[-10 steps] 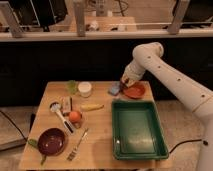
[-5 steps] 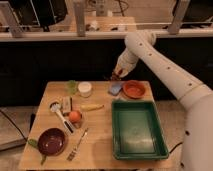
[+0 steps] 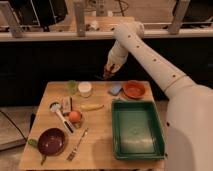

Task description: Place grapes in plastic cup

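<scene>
My gripper (image 3: 107, 75) hangs above the table's back edge, between the white cup (image 3: 85, 89) and the blue sponge (image 3: 115, 89). The pale green plastic cup (image 3: 72, 86) stands upright at the back left of the table, just left of the white cup and left of the gripper. The grapes do not show anywhere on the table. The gripper's tip is dark, and I cannot tell whether it holds anything.
An orange bowl (image 3: 134, 89) sits at the back right. A green tray (image 3: 136, 129) fills the right side. A banana (image 3: 92, 106), an orange fruit (image 3: 75, 116), a brush (image 3: 60, 112), a purple bowl (image 3: 51, 140) and a fork (image 3: 77, 145) lie on the left half.
The gripper has risen from the orange bowl and moved left along the table's back edge, toward the cups. The things on the table have not moved.
</scene>
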{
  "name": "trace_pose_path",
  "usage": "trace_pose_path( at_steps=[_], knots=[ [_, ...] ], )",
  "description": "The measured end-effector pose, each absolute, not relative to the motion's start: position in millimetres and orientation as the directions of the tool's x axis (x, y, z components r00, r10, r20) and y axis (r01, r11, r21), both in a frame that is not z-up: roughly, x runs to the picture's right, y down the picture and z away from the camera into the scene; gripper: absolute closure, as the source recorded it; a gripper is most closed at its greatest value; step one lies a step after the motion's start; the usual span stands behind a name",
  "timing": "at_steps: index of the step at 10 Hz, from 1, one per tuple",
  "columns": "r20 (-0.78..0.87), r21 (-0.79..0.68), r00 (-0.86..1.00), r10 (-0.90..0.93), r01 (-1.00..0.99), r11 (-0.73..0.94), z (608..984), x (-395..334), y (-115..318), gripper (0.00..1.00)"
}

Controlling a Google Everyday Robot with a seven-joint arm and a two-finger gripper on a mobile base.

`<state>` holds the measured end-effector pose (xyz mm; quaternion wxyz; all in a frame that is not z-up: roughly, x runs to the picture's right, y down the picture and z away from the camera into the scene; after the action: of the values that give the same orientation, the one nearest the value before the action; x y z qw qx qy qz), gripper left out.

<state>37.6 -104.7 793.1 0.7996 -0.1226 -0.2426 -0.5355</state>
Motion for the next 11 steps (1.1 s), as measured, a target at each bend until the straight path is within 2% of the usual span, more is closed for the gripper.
trace_pose_path(
  at_steps=[5, 11],
  knots=[
    [0.532, 0.135, 0.183, -0.827, 0.945, 0.296, 782, -2, -98, 1.00],
    [0.518, 0.190, 0.117, -0.848, 0.950, 0.248, 775, -44, -108, 1.00]
  ],
)
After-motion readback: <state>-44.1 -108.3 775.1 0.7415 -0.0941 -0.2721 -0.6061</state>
